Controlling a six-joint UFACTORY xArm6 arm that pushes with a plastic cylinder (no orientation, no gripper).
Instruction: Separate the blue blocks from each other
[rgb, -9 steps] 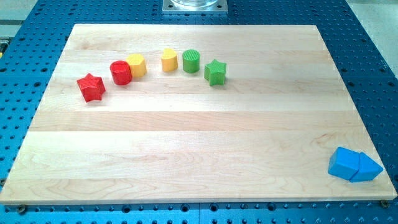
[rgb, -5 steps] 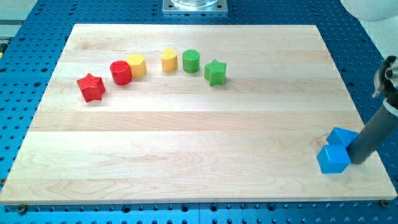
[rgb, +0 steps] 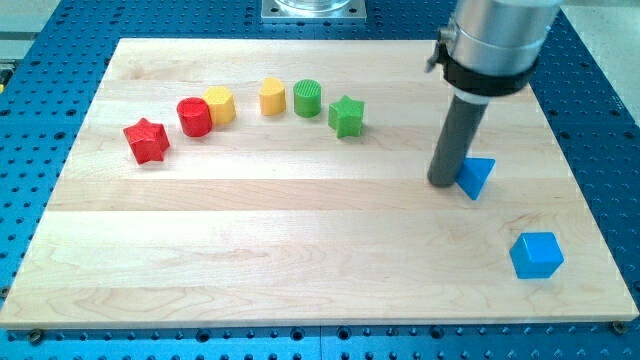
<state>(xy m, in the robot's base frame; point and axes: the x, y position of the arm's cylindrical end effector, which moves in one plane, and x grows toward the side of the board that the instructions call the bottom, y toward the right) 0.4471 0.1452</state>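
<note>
A blue triangular block (rgb: 478, 176) lies on the wooden board (rgb: 300, 250) at the right, about mid-height. A blue cube (rgb: 536, 255) sits lower right, well apart from it. My tip (rgb: 443, 183) rests on the board just left of the blue triangular block, touching or nearly touching its left side. The rod rises from there to the arm at the view's top right.
A curved row of blocks runs across the upper left: a red star (rgb: 147, 140), a red cylinder (rgb: 194, 117), a yellow block (rgb: 220, 104), another yellow block (rgb: 272, 97), a green cylinder (rgb: 308, 98) and a green star (rgb: 347, 116).
The blue triangular block has moved up and left, away from the blue cube, which stayed at the lower right. My tip moved up and left with it.
</note>
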